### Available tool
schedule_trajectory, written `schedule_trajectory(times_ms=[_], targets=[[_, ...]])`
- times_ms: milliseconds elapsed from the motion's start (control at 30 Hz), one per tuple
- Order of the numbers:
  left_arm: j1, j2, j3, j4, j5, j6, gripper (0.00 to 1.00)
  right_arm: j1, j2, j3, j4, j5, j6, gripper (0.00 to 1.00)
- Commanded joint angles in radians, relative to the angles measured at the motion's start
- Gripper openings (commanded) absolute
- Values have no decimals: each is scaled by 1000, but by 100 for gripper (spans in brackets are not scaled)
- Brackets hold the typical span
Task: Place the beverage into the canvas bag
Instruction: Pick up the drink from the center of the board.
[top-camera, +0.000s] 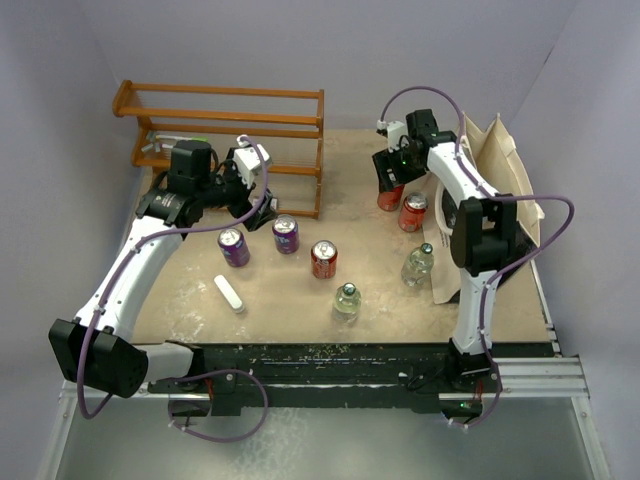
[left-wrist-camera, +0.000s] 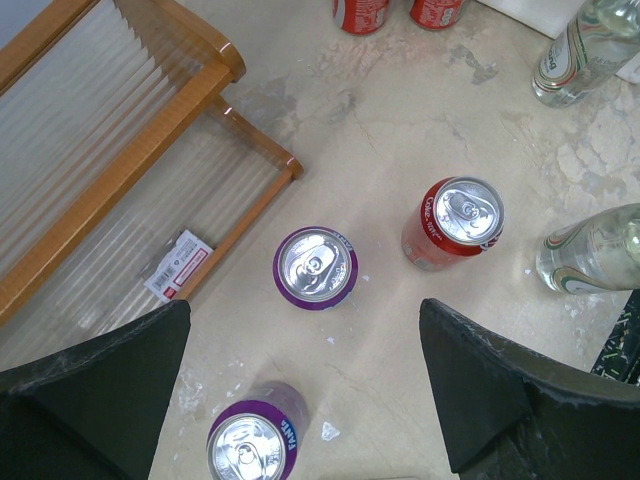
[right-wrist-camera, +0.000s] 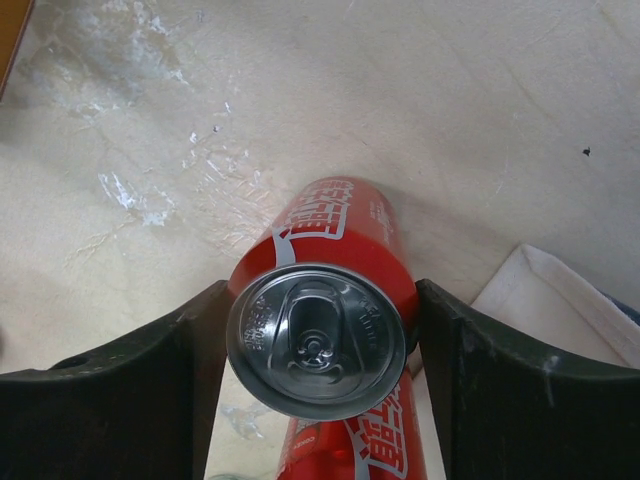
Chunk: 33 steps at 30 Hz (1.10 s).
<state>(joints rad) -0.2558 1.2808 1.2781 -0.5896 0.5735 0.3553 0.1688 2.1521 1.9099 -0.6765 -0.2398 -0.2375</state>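
While the canvas bag (top-camera: 500, 165) stands just beside, the right gripper (right-wrist-camera: 320, 310) pinches 1 red can (right-wrist-camera: 335, 225).

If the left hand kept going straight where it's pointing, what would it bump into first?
Most likely the red cans by the right gripper, or that gripper itself, though depth is unclear.

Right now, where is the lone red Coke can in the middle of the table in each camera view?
Top external: the red Coke can stands mid-table, right of a purple can.
Left wrist: red Coke can right of centre, beside that purple can.
Right wrist: not in it; the second red can seen there is another.
Shared landmark: the wooden rack, upper left in top external and left wrist.
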Motion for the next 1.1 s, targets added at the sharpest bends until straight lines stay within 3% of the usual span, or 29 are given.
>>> schedule_trajectory(times_ms=[0, 200, 333, 667, 1067], targets=[[7, -29, 5, 44, 37, -9, 99, -5, -21, 48, -3, -51, 15, 66], [9, -29, 6, 54, 42, -21, 99, -5, -67, 64, -17, -53, 11, 35], [-6, -11, 38, 52, 28, -24, 99, -4, -146, 116, -28, -34, -7, 0], [-90, 84, 189, 40, -5, -22, 99, -3, -402, 267, -125, -36, 33, 0], [-191, 178, 294, 79, -2, -64, 99, -54, -681, 300, -99, 220, 29, 0]])
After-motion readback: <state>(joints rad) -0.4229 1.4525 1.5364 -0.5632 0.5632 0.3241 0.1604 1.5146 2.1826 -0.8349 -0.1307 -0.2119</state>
